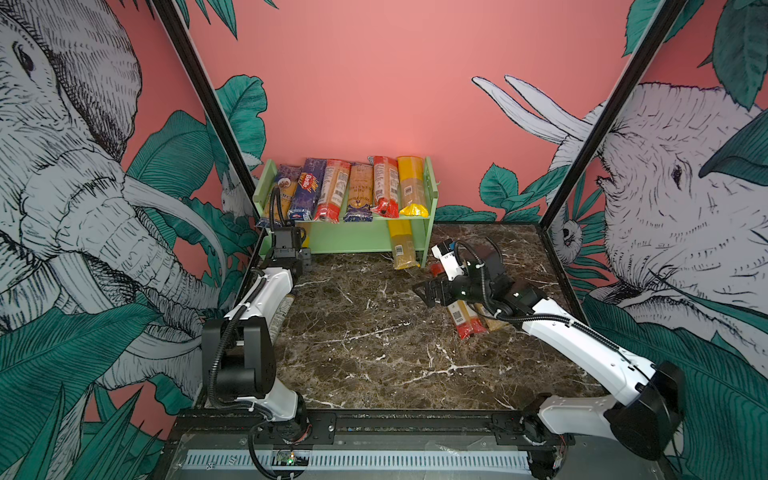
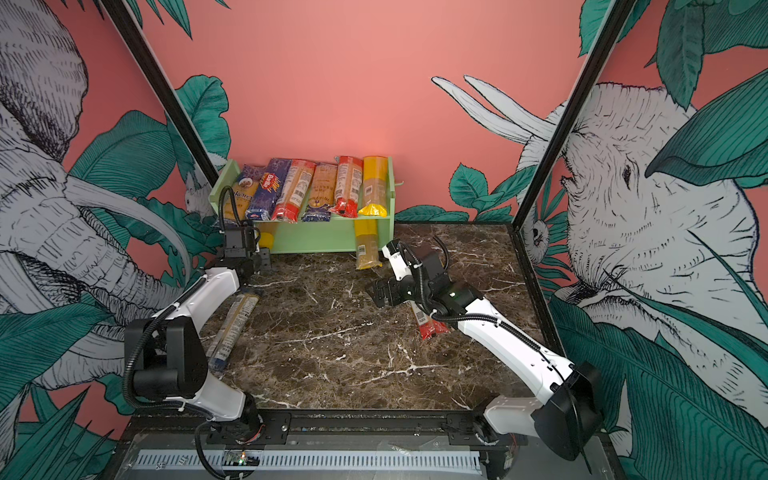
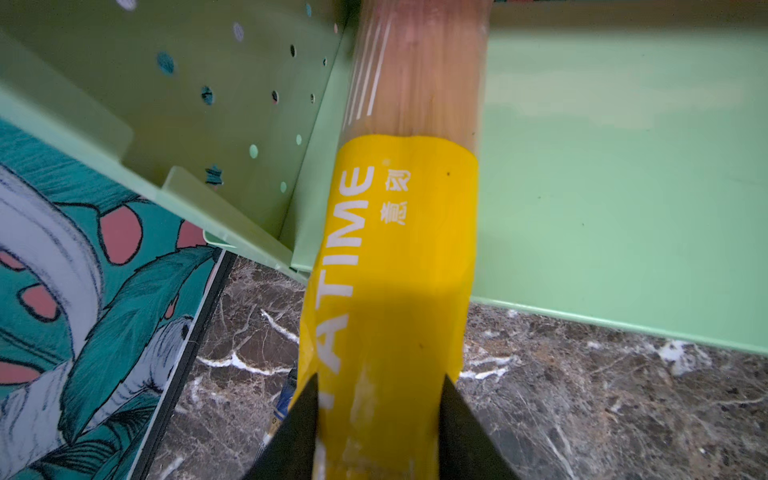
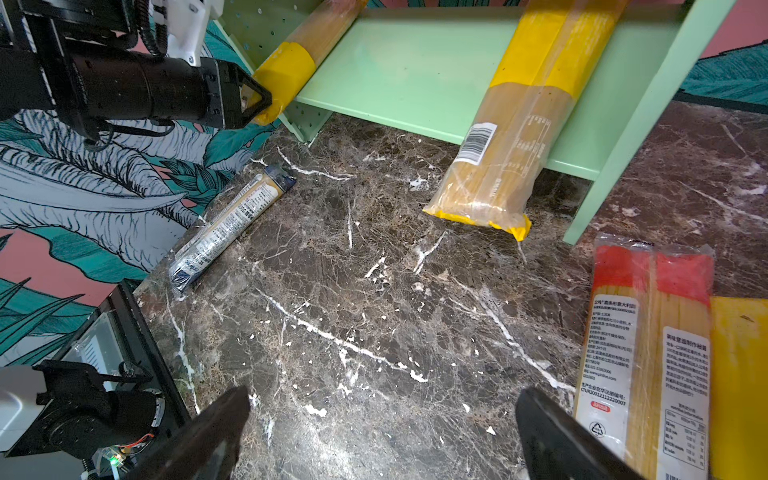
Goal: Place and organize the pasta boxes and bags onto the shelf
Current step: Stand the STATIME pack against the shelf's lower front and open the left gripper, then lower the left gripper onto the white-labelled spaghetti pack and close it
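Elephant-and-leaf murals [image 1: 83, 208] wall in a dark marble bench [image 1: 374, 353], where a mint-green shelf [image 1: 357, 239] looks over half stocked. Six spaghetti packs [image 1: 359, 189] fill its top tier, and a yellow pack [image 1: 402, 247] slumps out of its lower tier at the right end. In front of the shelf, a red-ended pack [image 4: 615, 353], a loose yellow pack [image 4: 739, 374] and a blue-ended pack [image 2: 232, 328] await shelving. At the shelf's lower left corner, the left pincer [image 3: 380, 376] flanks a yellow-ended pack [image 3: 395, 249]; whether it pinches cannot be told. The right pincer [image 4: 384, 392] hangs spread and empty before the shelf.
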{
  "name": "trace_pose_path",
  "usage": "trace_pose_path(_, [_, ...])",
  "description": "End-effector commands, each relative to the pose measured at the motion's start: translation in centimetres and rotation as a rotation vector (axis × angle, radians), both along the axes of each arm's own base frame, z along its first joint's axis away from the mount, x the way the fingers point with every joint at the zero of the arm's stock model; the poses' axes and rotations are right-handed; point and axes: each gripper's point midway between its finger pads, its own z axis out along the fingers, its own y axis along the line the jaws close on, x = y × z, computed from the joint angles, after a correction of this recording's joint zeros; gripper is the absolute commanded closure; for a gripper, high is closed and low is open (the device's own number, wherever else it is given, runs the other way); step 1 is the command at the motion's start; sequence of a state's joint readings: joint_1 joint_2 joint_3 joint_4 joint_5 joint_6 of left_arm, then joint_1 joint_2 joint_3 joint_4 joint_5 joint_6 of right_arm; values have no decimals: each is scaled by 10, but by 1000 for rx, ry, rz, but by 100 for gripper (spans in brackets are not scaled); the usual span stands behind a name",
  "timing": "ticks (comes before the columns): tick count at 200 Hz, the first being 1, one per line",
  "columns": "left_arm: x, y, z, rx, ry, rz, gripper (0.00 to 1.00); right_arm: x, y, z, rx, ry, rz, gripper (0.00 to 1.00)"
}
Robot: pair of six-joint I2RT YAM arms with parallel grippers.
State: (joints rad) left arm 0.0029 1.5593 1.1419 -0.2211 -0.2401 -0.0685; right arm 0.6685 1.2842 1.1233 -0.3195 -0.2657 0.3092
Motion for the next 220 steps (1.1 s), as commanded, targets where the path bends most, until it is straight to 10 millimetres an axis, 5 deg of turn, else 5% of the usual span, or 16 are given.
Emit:
trace_pose_path(1, [-5,22,10,-2,-15,81,41,6,1,13,17,-41,-5,1])
trace_pose_path(52, [-24,17,35,-31,-33,80,24,4,-1,13,14,-46,0,1])
trace_pose_path(89, [-68,23,40,-44,9,145,21,0,-3,18,33,-55,6,1])
trace_pose_path(154, [-170,27,-24,-164,190,390,17,-17,-3,22,110,-61,44,1])
trace_pose_path(220, [-204,37,-75,-140,302,519,5,-48,-25,30,154,-95,45,1])
